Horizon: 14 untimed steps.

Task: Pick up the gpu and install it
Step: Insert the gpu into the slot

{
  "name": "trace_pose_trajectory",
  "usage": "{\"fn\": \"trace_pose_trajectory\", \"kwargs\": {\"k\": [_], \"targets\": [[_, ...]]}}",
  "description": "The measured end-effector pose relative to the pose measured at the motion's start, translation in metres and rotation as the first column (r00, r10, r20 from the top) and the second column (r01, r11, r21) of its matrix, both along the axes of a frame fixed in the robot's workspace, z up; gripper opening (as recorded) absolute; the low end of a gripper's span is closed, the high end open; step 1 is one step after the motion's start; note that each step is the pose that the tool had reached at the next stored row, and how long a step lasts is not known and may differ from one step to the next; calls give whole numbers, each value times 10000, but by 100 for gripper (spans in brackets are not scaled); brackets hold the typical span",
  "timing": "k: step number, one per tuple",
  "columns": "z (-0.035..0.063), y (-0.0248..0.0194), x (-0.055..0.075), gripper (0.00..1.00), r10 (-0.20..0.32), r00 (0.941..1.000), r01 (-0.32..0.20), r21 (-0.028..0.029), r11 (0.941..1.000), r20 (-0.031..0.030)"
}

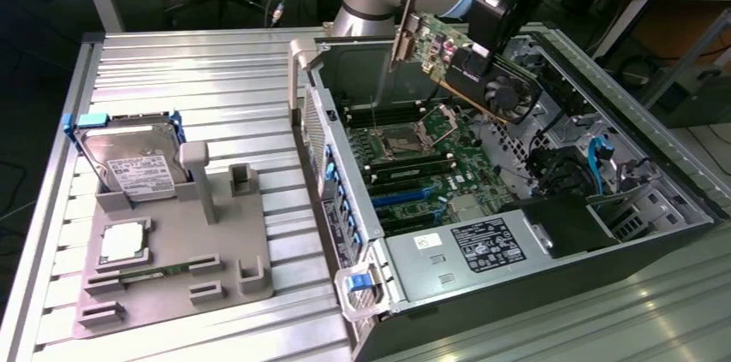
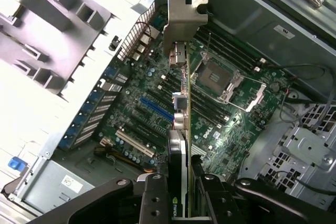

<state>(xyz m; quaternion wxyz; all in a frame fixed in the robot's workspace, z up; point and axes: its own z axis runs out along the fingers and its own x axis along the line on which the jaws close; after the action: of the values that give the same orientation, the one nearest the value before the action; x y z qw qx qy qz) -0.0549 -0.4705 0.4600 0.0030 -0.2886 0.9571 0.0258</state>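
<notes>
Your tool [image 2: 181, 190] is clamped on the graphics card [image 1: 471, 71]. Its fingers [image 2: 153, 199] are narrowed onto the two flat faces near the fan end, and the card stretches away from them in the air. The open computer case [image 1: 639, 234] lies below the tool. The main board [image 2: 131, 98] and its long slots [image 2: 156, 109] sit beyond the card, apart from its edge. The metal bracket [image 2: 181, 22] is at the end farthest from the tool.

Treat the card as stiff but fragile. It is a thin board, probably of moderate weight, with the fan [image 1: 508, 95] and its cover adding bulk on one face. Because you hold it toward one end, it may lever or twist in the fingers. A hold across the flat cover and the back of the board looks safest, so keep pressure off the small parts and the contact edge. The smooth cover could slip in a loose hold.
</notes>
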Motion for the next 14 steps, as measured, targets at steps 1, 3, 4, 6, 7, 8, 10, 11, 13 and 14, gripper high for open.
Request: {"fn": "trace_pose_trajectory", "kwargs": {"k": [1,3,4,6,7,8,10,11,13,14], "targets": [[0,0,0,27,37,10000,-37,1,10000,0],[0,0,0,27,114,9999,-114,1,9999,0],[0,0,0,27,149,9999,-149,1,9999,1],[0,0,0,27,227,9997,-227,0,9997,0],[0,0,0,27,278,9996,-278,0,9996,0],[0,0,0,27,319,9995,-319,0,9995,0],[0,0,0,27,389,9992,-389,1,9992,0],[0,0,0,27,441,9990,-441,0,9990,0],[0,0,0,27,512,9987,-512,0,9987,0],[0,0,0,27,546,9985,-546,1,9985,0]]}}
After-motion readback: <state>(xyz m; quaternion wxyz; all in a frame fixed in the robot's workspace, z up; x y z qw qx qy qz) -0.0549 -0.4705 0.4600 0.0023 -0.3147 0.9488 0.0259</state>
